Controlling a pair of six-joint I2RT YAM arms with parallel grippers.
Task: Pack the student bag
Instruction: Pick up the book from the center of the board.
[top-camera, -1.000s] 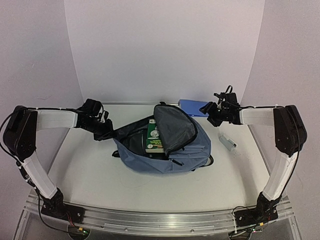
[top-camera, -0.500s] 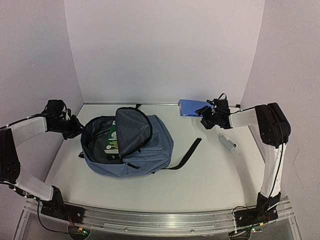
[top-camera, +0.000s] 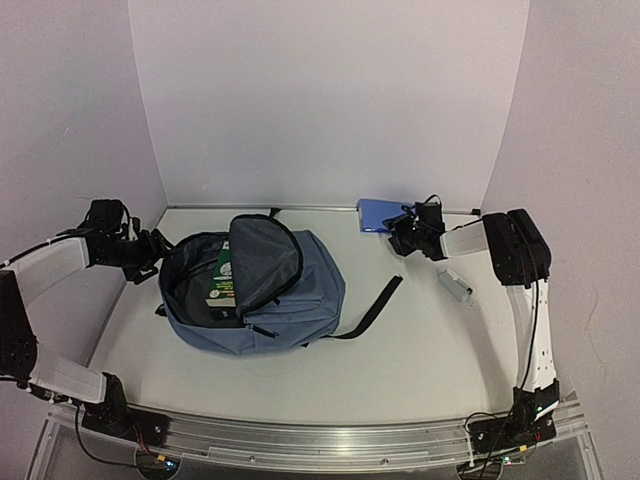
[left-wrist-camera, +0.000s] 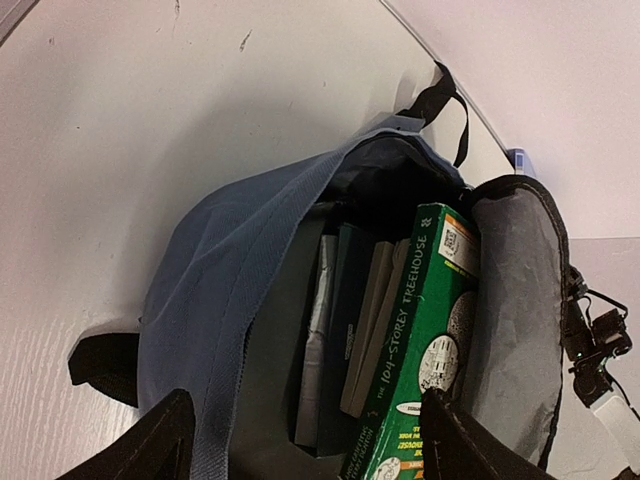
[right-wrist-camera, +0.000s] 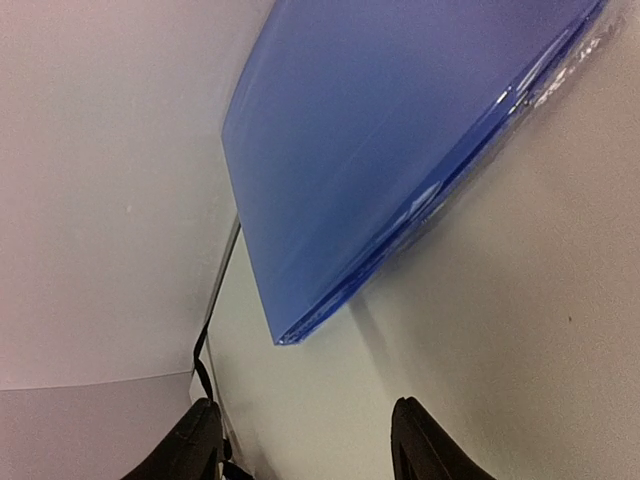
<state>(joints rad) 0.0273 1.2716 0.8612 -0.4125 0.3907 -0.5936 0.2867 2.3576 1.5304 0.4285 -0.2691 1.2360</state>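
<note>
**Bag Open at the Left, Both Jaws Empty**

The student bag (top-camera: 255, 295) is seen lying on the white table (top-camera: 400, 370), left of the middle. Its main compartment is unzipped and its mouth is turned toward the left arm. A loose black strap (top-camera: 378, 300) is trailed from its right side across the table. The flap (top-camera: 265, 255) is thrown back over the front of the bag, so that its grey lining is shown.

Inside the mouth a green book (left-wrist-camera: 415, 340) is stood on edge against the flap. Along its spine "STOREY TREEHOUSE" can be read in white capitals, preceded by "THE" and a number that cannot be made out with certainty. A white label panel is carried at its far end, and round white emblems are printed on its cover, too small to be read. Beside it several thinner books (left-wrist-camera: 345, 320) are packed, their lettering illegible.

The left gripper (top-camera: 150, 257) is held just beside the bag's left rim, its jaws spread wide with nothing between them. A black carry loop (left-wrist-camera: 447, 100) is shown at the bag's far end.

To the right, well apart from the bag, a small grey object (top-camera: 455, 285) is laid on the table; what it is cannot be told. Farther back, the right gripper (top-camera: 398, 235) is brought close to the blue notebook (top-camera: 380, 213), which lies by the back wall. Its jaws are parted and nothing is held.
</note>
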